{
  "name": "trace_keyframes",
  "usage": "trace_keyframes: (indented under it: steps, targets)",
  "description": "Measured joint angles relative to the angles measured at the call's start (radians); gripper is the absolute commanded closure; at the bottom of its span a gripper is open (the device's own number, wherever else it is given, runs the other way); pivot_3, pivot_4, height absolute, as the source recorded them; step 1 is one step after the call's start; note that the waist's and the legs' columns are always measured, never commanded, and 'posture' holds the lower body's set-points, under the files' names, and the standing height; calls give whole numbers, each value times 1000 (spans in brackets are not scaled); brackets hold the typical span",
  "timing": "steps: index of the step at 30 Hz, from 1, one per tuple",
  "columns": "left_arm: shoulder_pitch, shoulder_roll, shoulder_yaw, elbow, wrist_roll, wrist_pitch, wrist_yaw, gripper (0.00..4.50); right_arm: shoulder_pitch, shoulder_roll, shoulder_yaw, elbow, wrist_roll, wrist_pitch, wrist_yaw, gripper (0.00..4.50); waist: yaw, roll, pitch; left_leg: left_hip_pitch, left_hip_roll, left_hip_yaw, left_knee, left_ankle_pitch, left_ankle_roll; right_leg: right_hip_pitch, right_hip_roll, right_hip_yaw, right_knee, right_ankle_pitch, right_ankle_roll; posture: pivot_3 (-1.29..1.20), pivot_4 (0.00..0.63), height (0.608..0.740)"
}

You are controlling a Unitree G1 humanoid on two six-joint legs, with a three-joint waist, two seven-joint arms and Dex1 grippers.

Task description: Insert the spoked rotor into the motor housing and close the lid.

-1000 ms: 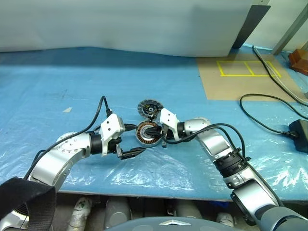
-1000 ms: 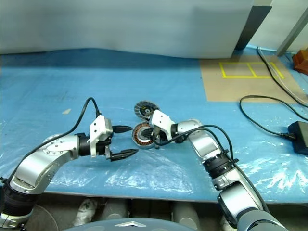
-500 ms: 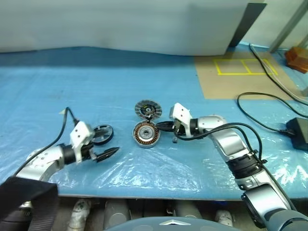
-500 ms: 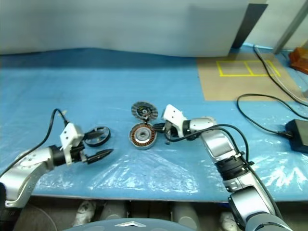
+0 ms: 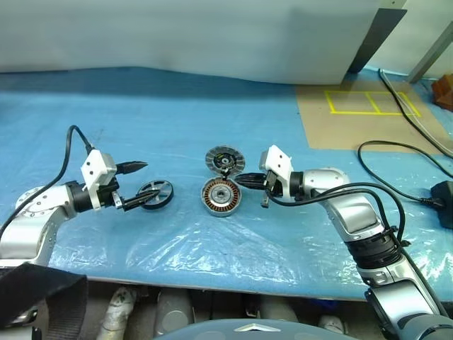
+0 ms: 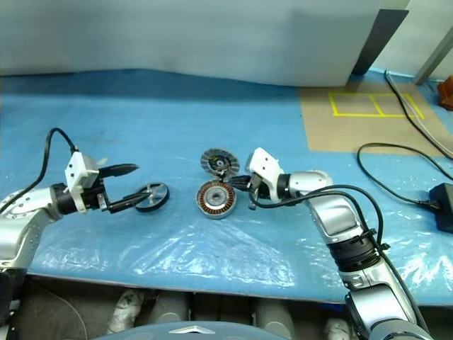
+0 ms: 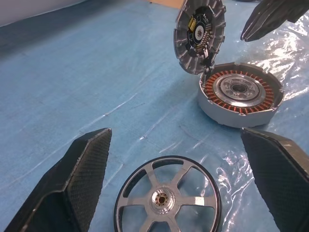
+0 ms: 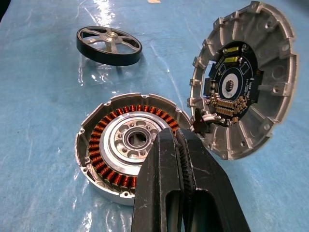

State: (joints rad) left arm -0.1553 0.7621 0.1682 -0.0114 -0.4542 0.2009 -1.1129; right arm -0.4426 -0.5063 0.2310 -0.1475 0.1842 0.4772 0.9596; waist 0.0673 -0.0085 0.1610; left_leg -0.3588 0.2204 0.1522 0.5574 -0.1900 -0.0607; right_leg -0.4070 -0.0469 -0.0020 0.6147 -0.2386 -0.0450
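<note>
The spoked rotor [image 5: 156, 195], a dark-rimmed wheel with pale spokes, lies flat on the blue mat left of the motor housing [image 5: 221, 196]. The housing is a silver puck showing copper windings [image 7: 240, 93]. Its lid [image 5: 223, 160] stands tilted open at the far edge, dark inner side showing [image 8: 241, 82]. My left gripper [image 5: 150, 183] is open, its fingers [image 7: 82, 183] spread well above the mat, short of the rotor [image 7: 167, 195] and not touching it. My right gripper [image 5: 238, 178] is shut and empty, its tip [image 8: 176, 140] just right of the housing [image 8: 104, 140].
A crinkled clear plastic sheet [image 5: 212, 248] covers the mat's near part up to the table's front edge. At the back right lies a brown board with yellow tape squares [image 5: 361, 106]. Black cables [image 5: 396, 152] and a power adapter [image 5: 442, 193] sit at the right.
My left gripper has swung left, away from the housing, and now hovers above and left of the rotor that its arm hid before. My right gripper has drawn back right off the housing. The camera shifted too.
</note>
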Motion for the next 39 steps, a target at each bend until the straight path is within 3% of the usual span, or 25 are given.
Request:
trace_keyframes:
  steps: [6, 15, 27, 30, 37, 39]
  targets:
    - [-69, 5, -38, 51, 10, 10, -52, 0, 31, -22, -43, -74, 42, 42, -11, 4469, 4, 0, 0, -1, 0, 0, 1, 0, 0, 0, 0, 0, 0, 0, 0, 0, 150, 740]
    - [-124, 54, -108, 132, 48, 12, -192, 0, 157, -184, -93, -251, 193, 113, 116, 4469, 2, 1, 0, 1, 0, 0, 1, 0, 0, 0, 0, 0, 1, -1, -1, 0, 150, 740]
    - [-314, 26, -198, 415, 203, -161, -235, 0, 185, -158, -67, -258, 194, 89, 72, 4469, 10, 1, 0, 0, -1, 0, 5, 0, 0, 1, -1, 0, 4, -1, -1, 0, 150, 740]
    - [-361, 5, -201, 426, 200, -134, -242, 656, 187, -159, -61, -257, 184, 84, 56, 4500, 11, 1, 0, 0, -1, 0, 5, 0, 0, 0, -1, 0, 4, -1, -1, 0, 150, 740]
    - [-416, 6, -229, 507, 234, -169, -316, 3047, 196, -161, -60, -250, 164, 76, 27, 4500, 9, 1, 0, 0, -1, -1, 4, 0, 0, 0, -1, 0, 4, 0, -1, 0, 150, 740]
    - [-430, 10, -234, 514, 236, -170, -341, 3047, 202, -164, -59, -250, 160, 76, 25, 4500, 12, 1, 0, -1, -1, -1, 5, 0, 0, 0, -1, 0, 4, 0, -1, 0, 150, 740]
